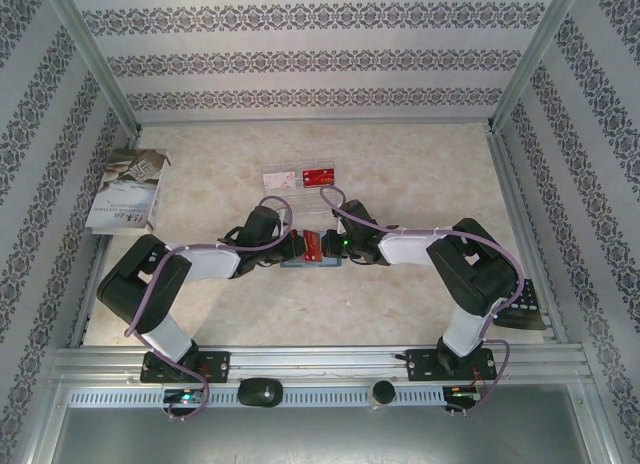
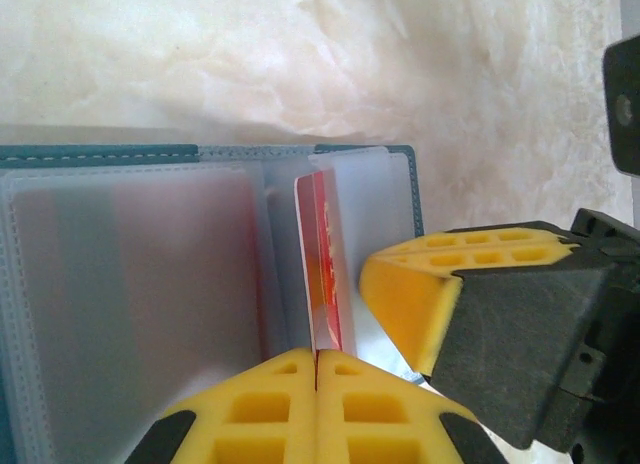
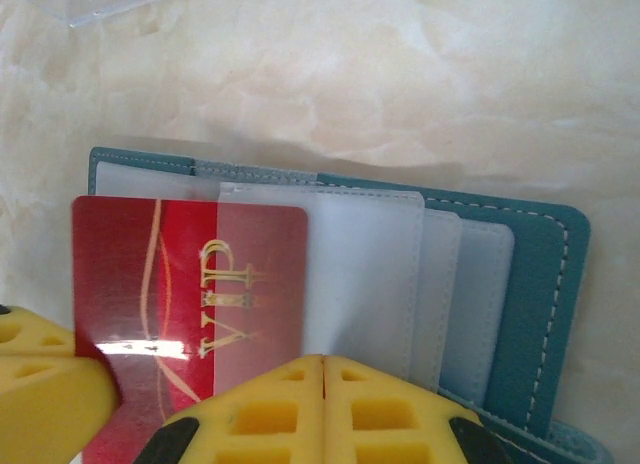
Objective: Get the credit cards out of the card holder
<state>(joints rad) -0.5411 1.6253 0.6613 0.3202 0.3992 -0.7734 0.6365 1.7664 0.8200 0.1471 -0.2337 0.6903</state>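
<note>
The teal card holder [image 1: 310, 262] lies open mid-table between my two grippers. Its clear sleeves [image 3: 370, 274] fan out over the teal cover [image 3: 545, 284]. A red credit card [image 3: 150, 284] with gold VIP print sticks halfway out of one sleeve. My left gripper [image 2: 318, 359] is shut on that card's near edge [image 2: 325, 264], and the card lies tilted, still partly in its sleeve. My right gripper [image 3: 323, 362] is shut on the clear sleeve just beside the card; its yellow finger [image 2: 440, 284] shows to the right of the card. In the top view the left gripper [image 1: 298, 246] and right gripper [image 1: 333, 249] almost touch.
A clear plastic tray [image 1: 285, 179] at the back holds a red card [image 1: 320, 177] and a pale one. A white booklet [image 1: 128, 189] lies at the far left, a black calculator [image 1: 525, 309] at the right edge. Metal rails frame the table.
</note>
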